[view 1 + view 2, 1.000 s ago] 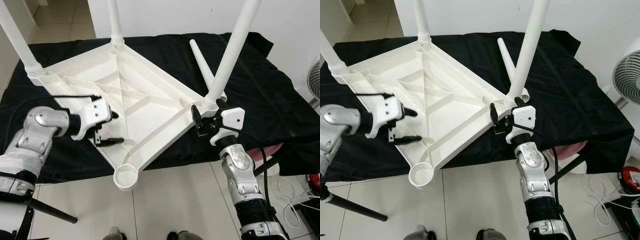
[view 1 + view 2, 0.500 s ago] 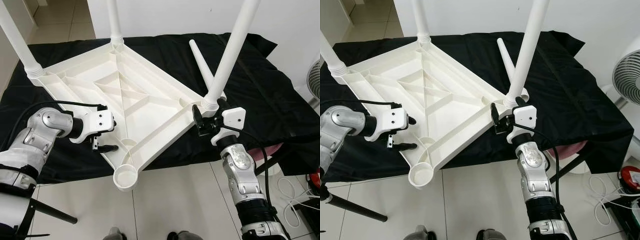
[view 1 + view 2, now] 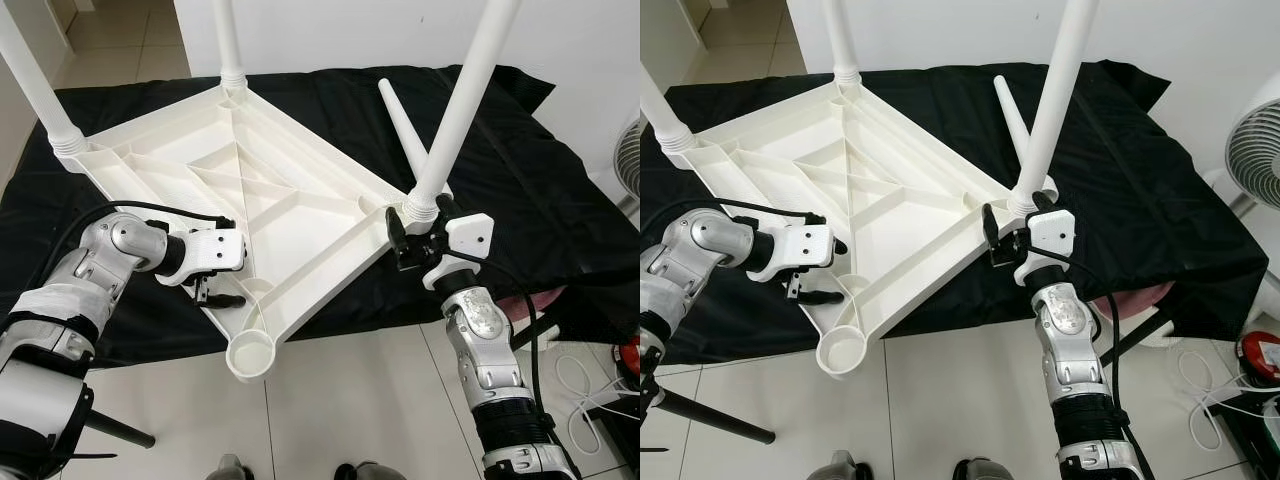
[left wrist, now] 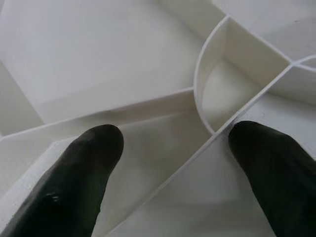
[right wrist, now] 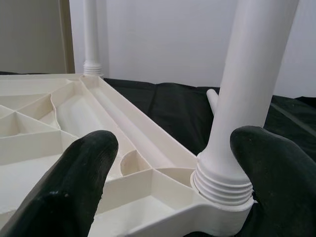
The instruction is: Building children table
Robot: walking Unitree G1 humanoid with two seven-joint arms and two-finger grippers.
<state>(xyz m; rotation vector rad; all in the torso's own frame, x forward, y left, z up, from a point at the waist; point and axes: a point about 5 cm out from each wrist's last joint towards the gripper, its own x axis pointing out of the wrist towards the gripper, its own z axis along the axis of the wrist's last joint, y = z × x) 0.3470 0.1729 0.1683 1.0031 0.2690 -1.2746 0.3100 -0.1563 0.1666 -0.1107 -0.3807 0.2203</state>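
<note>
The white plastic table (image 3: 250, 190) lies upside down on a black cloth (image 3: 520, 180), three legs screwed in, a fourth leg (image 3: 400, 115) loose beside it. It looks light and stiff; its ribs offer grip. The left gripper (image 3: 215, 285) is spread over a rib, the right gripper (image 3: 1005, 240) apparently parted around a leg base.

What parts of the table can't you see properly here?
- Tops of the three standing white plastic legs: cut off by the top edge in both eye views.
- Wide end of the loose tapered white leg lying on the black cloth: hidden behind a standing leg.
- Upturned white tabletop: smooth face hidden underneath.
</note>
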